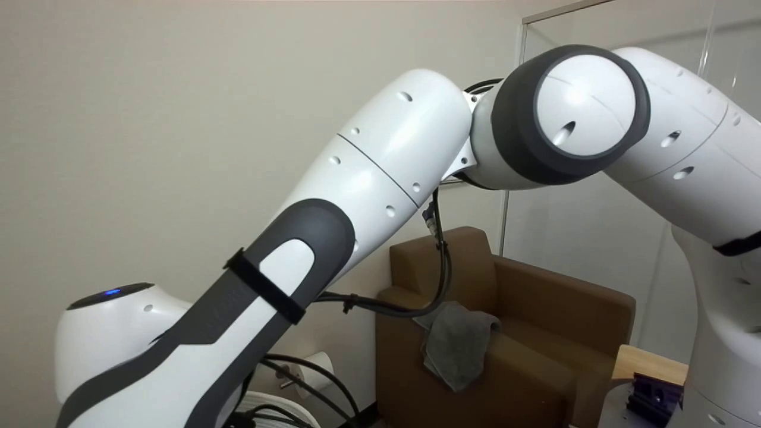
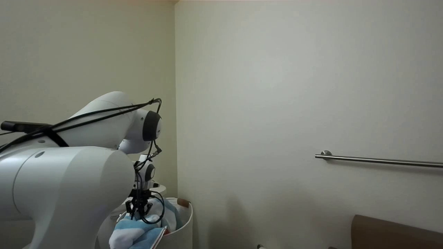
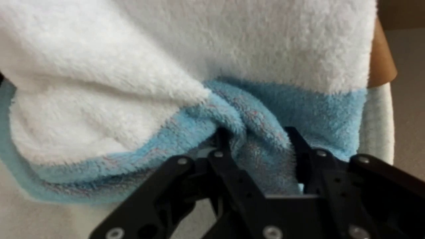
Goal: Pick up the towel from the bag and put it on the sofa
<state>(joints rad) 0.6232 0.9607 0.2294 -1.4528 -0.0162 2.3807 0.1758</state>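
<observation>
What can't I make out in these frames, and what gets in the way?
Gripper, wrist view: whether it clamps the towel firmly; the dark fingers blur among the folds.
Bag, in an exterior view: its base, cut off by the bottom edge.
Sofa, same view: most of it, cut off by the bottom and right edges.
Dark object, in an exterior view: its identity; the arm's lower column partly covers it.

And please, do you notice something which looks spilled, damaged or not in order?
Nothing looks spilled or damaged. The grey cloth hangs crooked over the armrest of the brown sofa, one corner pointing down, so it looks untidy. The blue-and-white towel bunched in the gripper fits the task.
</observation>
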